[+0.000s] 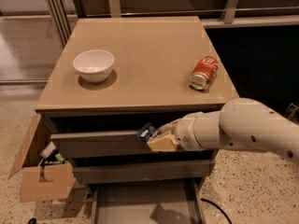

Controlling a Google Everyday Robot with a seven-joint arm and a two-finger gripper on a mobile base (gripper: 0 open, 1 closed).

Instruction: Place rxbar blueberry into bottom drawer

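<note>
My gripper [156, 138] is in front of the cabinet, level with the top drawer front, below the counter's front edge. It is shut on the rxbar blueberry [147, 131], a dark navy bar whose end sticks out to the left of the fingers. The bottom drawer [145, 204] is pulled open below, a wide shallow tray with a grey floor; the gripper's shadow lies on it. My white arm reaches in from the right.
A white bowl [94, 64] and a tipped orange-red soda can [204, 72] lie on the counter top [140, 50]. The two upper drawers [103, 143] are shut. An open cardboard box [42, 174] with items stands on the floor at left.
</note>
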